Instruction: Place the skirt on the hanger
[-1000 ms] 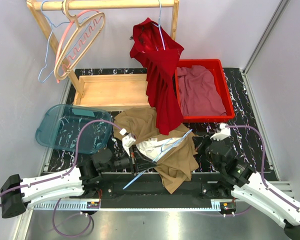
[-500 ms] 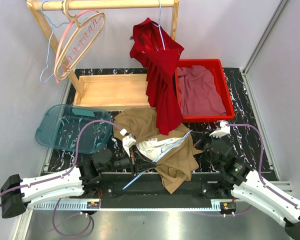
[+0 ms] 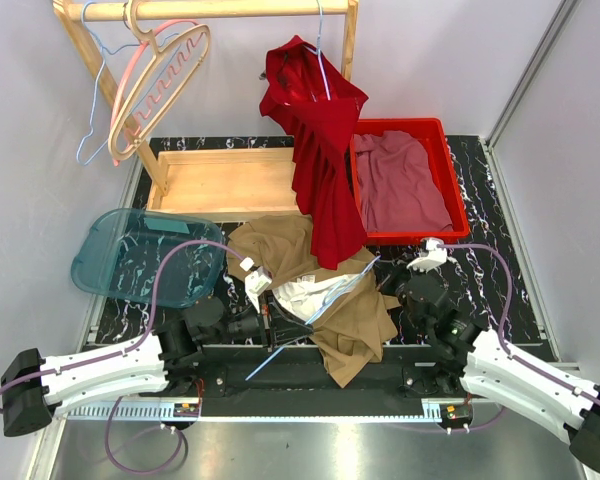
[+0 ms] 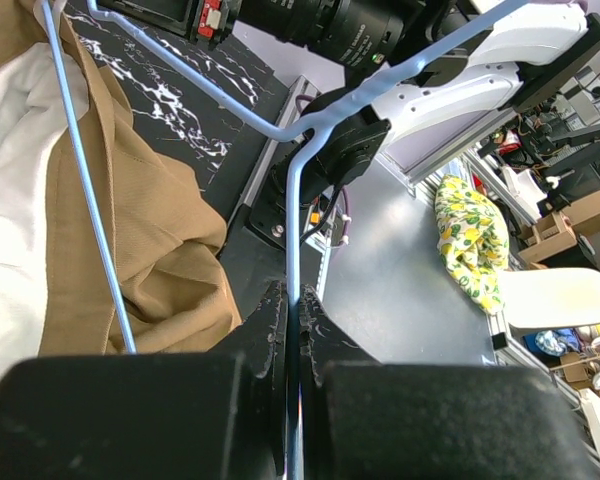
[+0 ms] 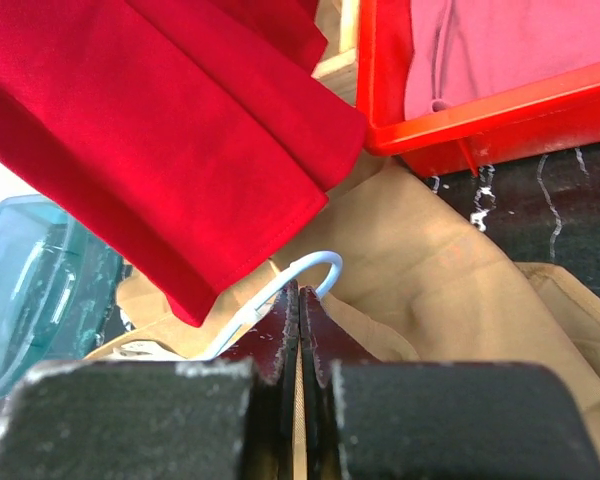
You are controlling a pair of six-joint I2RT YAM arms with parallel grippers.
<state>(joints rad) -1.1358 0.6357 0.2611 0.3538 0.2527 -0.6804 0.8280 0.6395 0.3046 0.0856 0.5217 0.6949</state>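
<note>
Lying crumpled on the black marbled worktop (image 3: 490, 250) between the two arms, the tan skirt (image 3: 365, 322) is shown with its white lining (image 3: 300, 296) turned up. A light-blue wire hanger (image 3: 335, 292) is laid across the skirt and is gripped by the left pincer (image 3: 273, 325), whose jaws are seen from the left wrist to be closed tightly on the wire. The right pincer (image 3: 388, 283) is positioned at the skirt's right edge with its jaws pressed together; whether cloth is caught between them cannot be told. From the right wrist, a curved end of the hanger (image 5: 315, 265) is seen just beyond that pincer's tips, over tan fabric. A red garment (image 3: 320, 150) is hung from the wooden rack (image 3: 220, 180) behind the skirt, and is flanked by a red bin (image 3: 458, 215) of pink cloth and a teal tub (image 3: 140, 260).
</note>
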